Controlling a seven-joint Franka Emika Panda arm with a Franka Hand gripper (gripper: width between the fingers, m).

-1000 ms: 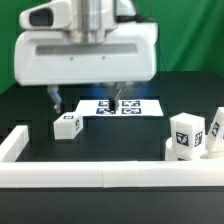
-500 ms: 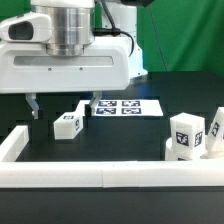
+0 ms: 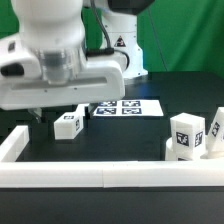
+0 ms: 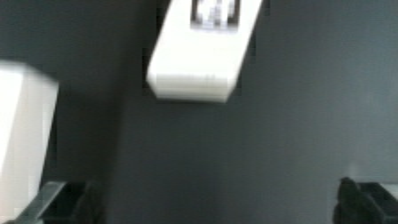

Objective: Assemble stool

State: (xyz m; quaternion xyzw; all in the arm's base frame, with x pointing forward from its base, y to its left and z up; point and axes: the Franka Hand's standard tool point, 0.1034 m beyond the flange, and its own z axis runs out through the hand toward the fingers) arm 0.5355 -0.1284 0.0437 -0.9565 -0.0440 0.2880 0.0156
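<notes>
My pincer (image 4: pixel 210 203) stands wide open and holds nothing. In the blurred wrist view its two dark fingertips (image 4: pixel 54 200) sit far apart with only bare black table between them. The short white blocky plastic leg (image 3: pixel 68 123), which I judge to be my target, lies on its side on the black table (image 3: pixel 110 140). In the exterior view it is at about seven o'clock from the flat white marker board (image 3: pixel 125 107), and my hand hangs over it from roughly ten o'clock. Two more white tagged legs (image 3: pixel 186 135) stand close together, one upright and one leaning, at three o'clock, near the long white U-shaped rail (image 3: pixel 100 172). The thick round seat shows in the exterior view.

The main danger, as I judge it, is alignment. The wrist view shows the leg ahead of my fingertips, not between them. If I drop here, I either close on air or land a fingertip on the block and shove or roll it. The leg also lies skewed to my jaws, so a squeeze across its corners could twist it out. A white shape sits near one fingertip; I cannot tell what it is, and a sideways correction could knock it.
</notes>
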